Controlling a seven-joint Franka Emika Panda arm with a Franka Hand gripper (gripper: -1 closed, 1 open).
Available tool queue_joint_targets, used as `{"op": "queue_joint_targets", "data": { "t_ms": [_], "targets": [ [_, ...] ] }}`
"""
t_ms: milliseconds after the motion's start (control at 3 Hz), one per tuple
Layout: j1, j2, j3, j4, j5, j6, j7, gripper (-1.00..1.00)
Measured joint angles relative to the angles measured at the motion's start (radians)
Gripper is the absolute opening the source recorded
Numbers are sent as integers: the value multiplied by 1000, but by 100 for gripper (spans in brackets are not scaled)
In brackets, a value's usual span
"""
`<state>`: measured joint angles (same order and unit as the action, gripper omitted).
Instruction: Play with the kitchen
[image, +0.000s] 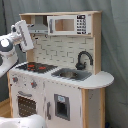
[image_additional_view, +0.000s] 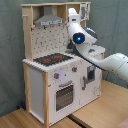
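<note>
The claw (image: 26, 31), its opening impossible to tell, hangs above the tall pale-wood toy kitchen's (image: 70, 100) red-ringed black hob (image: 36, 66); descend slowly.

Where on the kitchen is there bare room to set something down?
On the kitchen, the rounded counter end right of the sink and faucet is bare. The hob is flat and unoccupied, but the arm hangs beside it.

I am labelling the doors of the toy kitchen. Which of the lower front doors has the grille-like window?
The oven door below the hob, at the first exterior view's left. Its window is wide and barred; the door beside it has only a small dark square panel.
</note>
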<state>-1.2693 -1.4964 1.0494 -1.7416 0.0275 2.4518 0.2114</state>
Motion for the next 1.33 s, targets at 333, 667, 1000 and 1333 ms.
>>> {"op": "queue_joint_targets", "data": {
  "t_ms": [333,667,1000,1333],
  "targets": [
    [-52,22,-15,1,0,-75,37,100],
    [-132,24,6,44,0,-108,17,100],
    [-179,31,10,119,2,-155,-13,100],
    [-199,52,-11,131,2,-162,-62,100]
  ]
}}
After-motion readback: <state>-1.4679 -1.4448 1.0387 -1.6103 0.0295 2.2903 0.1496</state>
